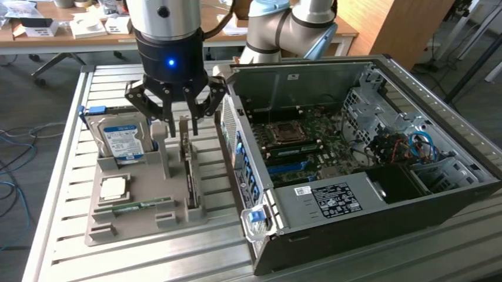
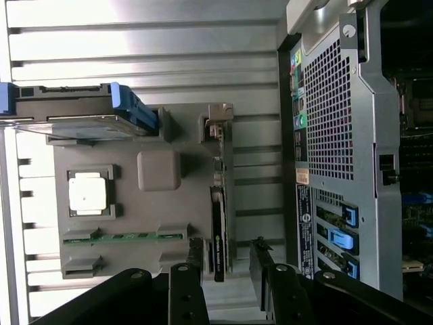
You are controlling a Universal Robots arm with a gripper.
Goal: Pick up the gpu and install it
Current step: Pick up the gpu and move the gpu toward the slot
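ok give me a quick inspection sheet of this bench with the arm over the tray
surface: slatted metal table with a grey parts tray on it
job's things: gpu stands on edge in a tray slot, not lifted; open computer case beside the tray, on the exterior view's right
clutter: hard drive upright, processor chip and green memory stick in the tray
grippers: hand open, above the gpu's upper end, fingers on either side; cannot tell if they touch
cables: red and blue wires inside the case; loose cables on the floor at the exterior view's left
surroundings: desk with boxes behind the table
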